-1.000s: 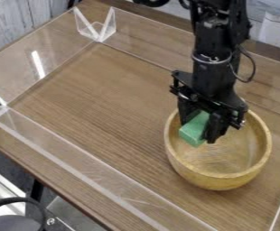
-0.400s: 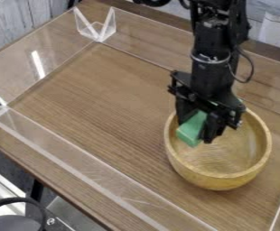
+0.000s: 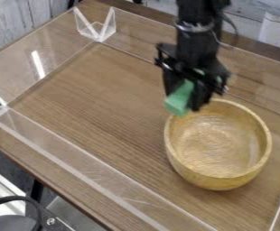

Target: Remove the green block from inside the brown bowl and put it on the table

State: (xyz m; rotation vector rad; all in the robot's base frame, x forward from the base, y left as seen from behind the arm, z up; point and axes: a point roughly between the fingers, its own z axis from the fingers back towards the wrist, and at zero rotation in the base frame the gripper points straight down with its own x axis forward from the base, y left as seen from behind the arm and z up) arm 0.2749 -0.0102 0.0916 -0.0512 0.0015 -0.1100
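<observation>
My gripper (image 3: 182,97) is shut on the green block (image 3: 179,101), which hangs from the fingers just above the bowl's upper-left rim. The black arm comes down from the top of the view and points straight down. The brown bowl (image 3: 218,175) sits on the table (image 3: 82,108) at the lower right, round, light tan, with nothing visible inside it. The block's upper part is hidden between the fingers.
Low clear acrylic walls (image 3: 58,194) run along the table's edges. A small clear bracket (image 3: 97,25) stands at the far left corner. Bare wood stretches left of the bowl.
The gripper has lifted the green block out of the bowl and carried it up and to the left, past the rim. The bowl has stayed in place.
</observation>
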